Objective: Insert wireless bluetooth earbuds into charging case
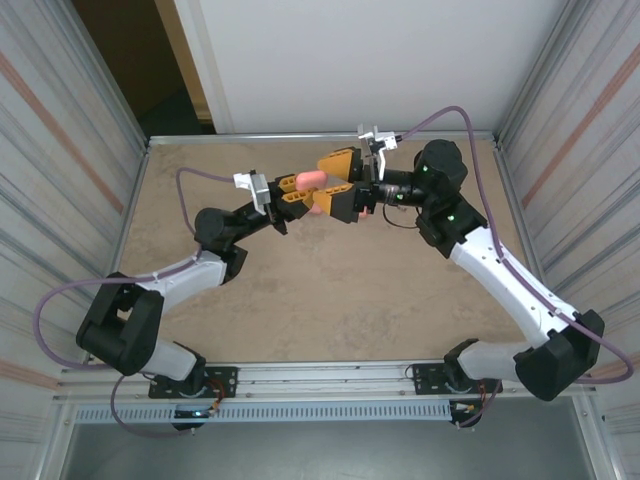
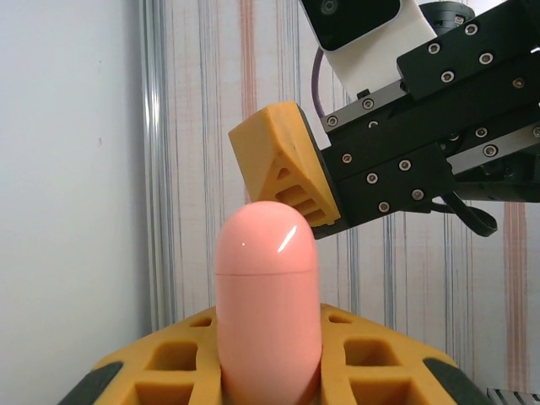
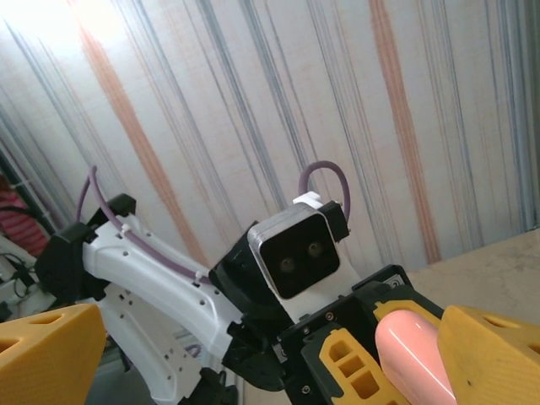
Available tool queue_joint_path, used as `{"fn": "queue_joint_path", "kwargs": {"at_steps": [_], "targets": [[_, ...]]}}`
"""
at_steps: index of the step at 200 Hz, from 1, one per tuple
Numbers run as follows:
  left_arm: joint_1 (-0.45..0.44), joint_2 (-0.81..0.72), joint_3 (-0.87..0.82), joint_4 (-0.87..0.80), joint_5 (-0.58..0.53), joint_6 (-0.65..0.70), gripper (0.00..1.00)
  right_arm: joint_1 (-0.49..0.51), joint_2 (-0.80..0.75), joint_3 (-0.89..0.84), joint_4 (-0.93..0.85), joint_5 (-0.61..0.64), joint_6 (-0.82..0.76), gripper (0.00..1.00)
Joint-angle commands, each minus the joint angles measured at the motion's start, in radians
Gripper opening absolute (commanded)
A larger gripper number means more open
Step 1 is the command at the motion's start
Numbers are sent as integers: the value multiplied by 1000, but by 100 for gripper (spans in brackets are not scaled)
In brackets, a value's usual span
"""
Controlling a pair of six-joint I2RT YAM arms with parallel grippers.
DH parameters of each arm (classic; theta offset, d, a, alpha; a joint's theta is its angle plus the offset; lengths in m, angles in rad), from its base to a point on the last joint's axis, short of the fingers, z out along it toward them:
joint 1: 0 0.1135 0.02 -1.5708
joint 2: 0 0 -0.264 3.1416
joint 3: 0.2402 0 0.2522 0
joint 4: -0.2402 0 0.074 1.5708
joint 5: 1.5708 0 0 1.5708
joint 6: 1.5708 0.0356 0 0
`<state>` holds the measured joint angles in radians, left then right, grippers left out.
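ok so top cam: both arms meet over the far-middle of the table [image 1: 330, 300], tips nearly nose to nose. the left gripper [image 1: 300, 190] is clamped tight on the pink charging case [image 2: 268, 295]. from above that's just a lil pink blob btwn yellow fingers, can't read much.

left wrist cam is way better. the case sits wedged btwn the two yellow pads at the bottom, rounded end sticking out past them, lid closed w/ a thin seam line across it. it also shows one yellow finger [image 2: 283, 169] of the right gripper [image 1: 336, 182] right by the case's tip. touching or a hair off, can't tell.

right wrist cam gives what the others don't: the right jaws are spread wide, one finger in each lower corner of the frame. the case is just beside the one at the frame's right edge. the left arm's camera block [image 3: 295, 253] stares straight back, w/ the striped side wall [image 3: 211, 101] behind it.
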<state>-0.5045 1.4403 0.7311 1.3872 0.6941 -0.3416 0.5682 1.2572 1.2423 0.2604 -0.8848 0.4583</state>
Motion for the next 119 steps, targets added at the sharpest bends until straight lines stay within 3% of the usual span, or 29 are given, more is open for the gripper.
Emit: {"fn": "queue_joint_path", "kwargs": {"at_steps": [1, 38, 71, 119], "targets": [[-2, -8, 25, 25, -15, -6, 0, 1, -55, -22, -51, 76, -76, 100], [0, -34, 43, -115, -46, 18, 0, -18, -160, -104, -146, 327, -178, 99], [4, -66, 49, -248, -145, 23, 0, -70, -260, -219, -166, 521, -192, 99], [-6, -170, 55, -575, -193, -8, 0, -181, -349, -327, -241, 663, -138, 99]]}}
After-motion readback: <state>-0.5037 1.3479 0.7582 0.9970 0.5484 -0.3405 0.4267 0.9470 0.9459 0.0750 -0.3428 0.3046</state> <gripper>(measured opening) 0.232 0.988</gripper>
